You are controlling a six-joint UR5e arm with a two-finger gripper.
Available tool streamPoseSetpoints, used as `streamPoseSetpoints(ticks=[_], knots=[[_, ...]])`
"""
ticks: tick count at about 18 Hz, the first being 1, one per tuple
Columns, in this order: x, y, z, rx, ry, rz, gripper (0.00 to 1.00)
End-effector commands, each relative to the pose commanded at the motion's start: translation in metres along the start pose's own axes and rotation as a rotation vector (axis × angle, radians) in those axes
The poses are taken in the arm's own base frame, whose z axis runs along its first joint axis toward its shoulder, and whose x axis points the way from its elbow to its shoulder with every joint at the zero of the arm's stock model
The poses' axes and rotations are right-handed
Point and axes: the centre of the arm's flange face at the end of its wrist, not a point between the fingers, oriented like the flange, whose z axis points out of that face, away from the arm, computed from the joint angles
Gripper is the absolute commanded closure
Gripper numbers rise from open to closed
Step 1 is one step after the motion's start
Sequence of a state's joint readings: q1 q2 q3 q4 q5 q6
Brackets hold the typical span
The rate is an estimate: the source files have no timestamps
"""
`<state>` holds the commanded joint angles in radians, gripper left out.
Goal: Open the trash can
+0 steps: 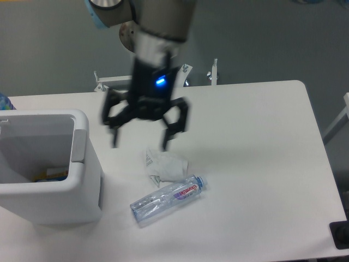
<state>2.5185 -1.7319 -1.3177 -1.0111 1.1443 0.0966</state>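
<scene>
The trash can [82, 202] is a large boxy white bin at the left of the table. Its top stands open and I see into it, with some coloured items at the bottom [52, 173]. A grey tab [79, 146] sits on its right rim. No lid shows over the opening. My gripper [140, 143] hangs above the table to the right of the can, fingers spread wide and empty, blurred by motion. A blue light glows on its body.
A crumpled white wrapper [165, 166] lies below the gripper. A clear plastic bottle [166, 199] with a blue cap lies on its side in front of it. The white table [256, 164] reaches right to a rounded corner. A metal bracket [212, 73] stands at the far edge.
</scene>
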Motion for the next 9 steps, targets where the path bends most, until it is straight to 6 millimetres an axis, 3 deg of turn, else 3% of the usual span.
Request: streamPoseSetpoints(ticks=[4, 7, 9], knots=[[-0.042, -0.007, -0.015, 0.031, -0.066, 0.070, 0.00], [-0.077, 0.000, -0.029, -0.007, -0.215, 0.111, 0.00], [-0.086, 0.005, -0.026, -0.039, -0.228, 0.168, 0.00]])
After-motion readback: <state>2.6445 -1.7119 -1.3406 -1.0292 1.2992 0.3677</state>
